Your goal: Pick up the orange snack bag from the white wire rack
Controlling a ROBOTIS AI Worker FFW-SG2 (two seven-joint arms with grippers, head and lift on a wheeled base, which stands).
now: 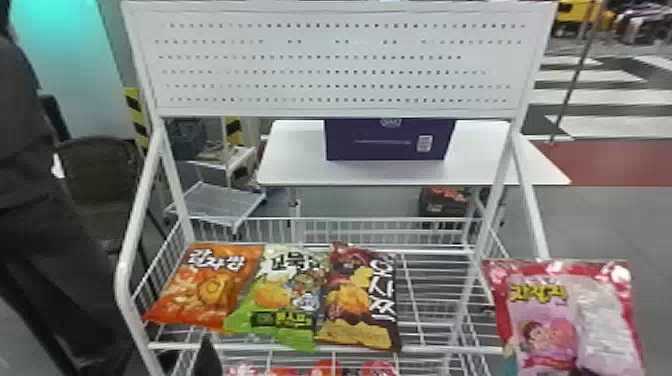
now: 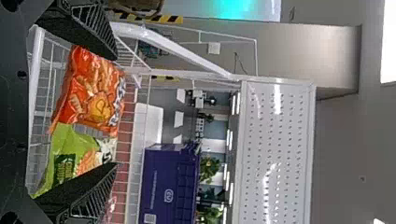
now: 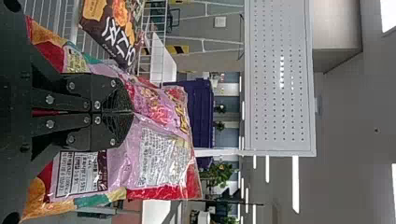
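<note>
Rack (image 1: 318, 107): painted metal, smooth, light sheen on perforated panel. 4 snack bags, orange (image 1: 207, 285), green (image 1: 280, 295), brown (image 1: 357, 300) and pink (image 1: 550, 320): glossy, crinkled plastic film. Tabletop (image 1: 400, 172): smooth, pale.

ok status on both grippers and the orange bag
Left gripper open, empty; right gripper shut on pink bag. Orange snack bag on rack, green bag right alongside.

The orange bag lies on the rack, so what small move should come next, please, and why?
Probably a slight shift of the left hand to the robot's left before closing: its open fingers frame the orange bag but also part of the green bag.
</note>
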